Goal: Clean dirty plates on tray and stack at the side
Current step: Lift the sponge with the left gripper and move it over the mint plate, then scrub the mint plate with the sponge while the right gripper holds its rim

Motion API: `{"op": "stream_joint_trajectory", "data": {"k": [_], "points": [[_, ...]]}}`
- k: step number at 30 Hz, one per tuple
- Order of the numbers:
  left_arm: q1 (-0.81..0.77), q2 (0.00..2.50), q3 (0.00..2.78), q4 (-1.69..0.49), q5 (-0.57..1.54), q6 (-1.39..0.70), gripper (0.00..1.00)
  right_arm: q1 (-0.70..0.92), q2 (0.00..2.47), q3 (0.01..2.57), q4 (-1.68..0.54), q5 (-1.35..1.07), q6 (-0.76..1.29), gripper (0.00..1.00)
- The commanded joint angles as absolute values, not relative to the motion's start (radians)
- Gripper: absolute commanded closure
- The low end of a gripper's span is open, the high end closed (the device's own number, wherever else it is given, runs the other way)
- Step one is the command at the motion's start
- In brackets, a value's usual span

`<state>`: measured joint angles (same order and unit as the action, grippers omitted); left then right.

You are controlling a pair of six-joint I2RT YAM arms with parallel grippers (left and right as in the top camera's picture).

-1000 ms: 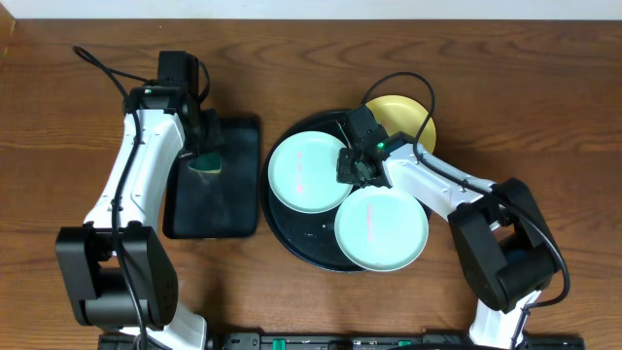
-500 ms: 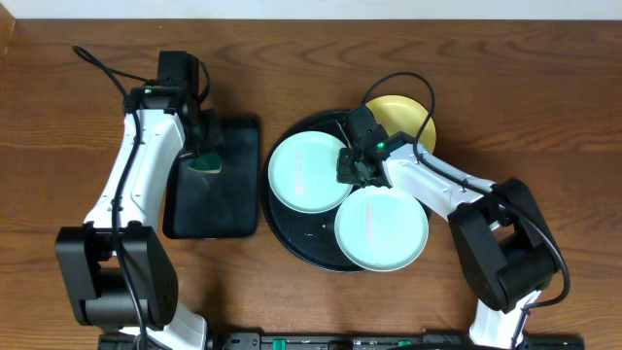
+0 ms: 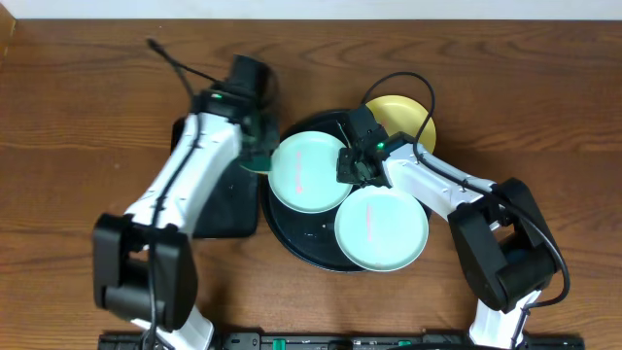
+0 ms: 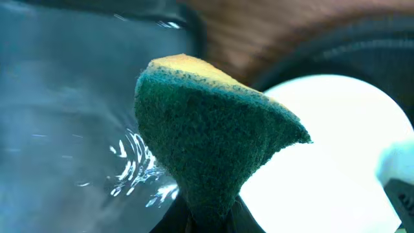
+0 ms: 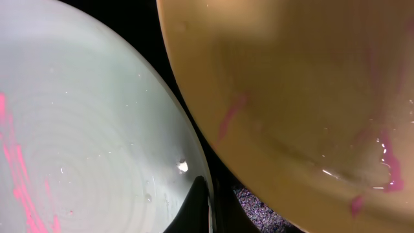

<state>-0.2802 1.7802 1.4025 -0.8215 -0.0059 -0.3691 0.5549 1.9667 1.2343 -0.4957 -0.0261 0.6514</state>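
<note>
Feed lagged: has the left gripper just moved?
Yes: left gripper, gripping the green sponge, went right, off the rectangular black tray to the round black tray's rim.

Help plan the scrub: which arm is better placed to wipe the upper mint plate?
Left. The left gripper holds the sponge beside the upper mint plate; the right gripper seems to pinch its opposite rim.

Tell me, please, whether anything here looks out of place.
The yellow plate overhangs the round tray's upper-right rim, and the lower mint plate its lower-right rim, instead of lying inside it like the upper mint plate. Pink smears mark all three.
</note>
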Motion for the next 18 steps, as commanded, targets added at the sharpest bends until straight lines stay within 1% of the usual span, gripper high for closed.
{"op": "stream_joint_trajectory", "data": {"k": [1,5,10,14,18], "points": [[-0.351,1.858,1.402,-0.809,-0.008,-0.448,0.92,0.564,1.988,1.240,-0.490,-0.027,0.649,0.99],[-0.410,1.927,1.402,-0.789,-0.008,-0.453,0.92,0.564,1.988,1.240,-0.491,-0.028,0.649,0.99],[-0.438,2.001,1.402,-0.770,0.021,-0.469,0.93,0.564,1.988,1.240,-0.495,-0.028,0.649,0.99],[-0.438,2.065,1.402,-0.730,0.141,-0.434,0.92,0.564,1.988,1.240,-0.495,-0.028,0.649,0.99],[-0.438,2.097,1.402,-0.652,0.289,-0.342,0.93,0.564,1.988,1.240,-0.495,-0.034,0.649,0.99]]}}
